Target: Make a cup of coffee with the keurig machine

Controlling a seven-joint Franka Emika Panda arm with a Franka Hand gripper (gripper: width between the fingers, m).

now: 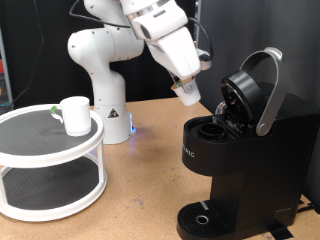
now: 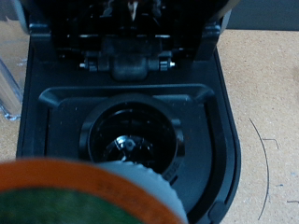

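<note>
One claw (image 1: pixel 188 92) hangs just above the keurig machine's (image 1: pixel 240 150) open brew chamber, pinching a white pod (image 2: pixel 84 191) with tan-green lid. Machine lid stands raised. The cup (image 1: pixel 75 114) sits on a round two-tier shelf (image 1: pixel 50 165), well apart from the machine.

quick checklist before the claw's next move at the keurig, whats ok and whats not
1. keurig machine lid raised: ok
2. Pod chamber has no pod in it: ok
3. Pod at the claw, above the chamber: ok
4. Claw's grip on the pod: ok
5. cup under the spout: not ok, it stands on the white round shelf
6. Drip base bare: ok
</note>
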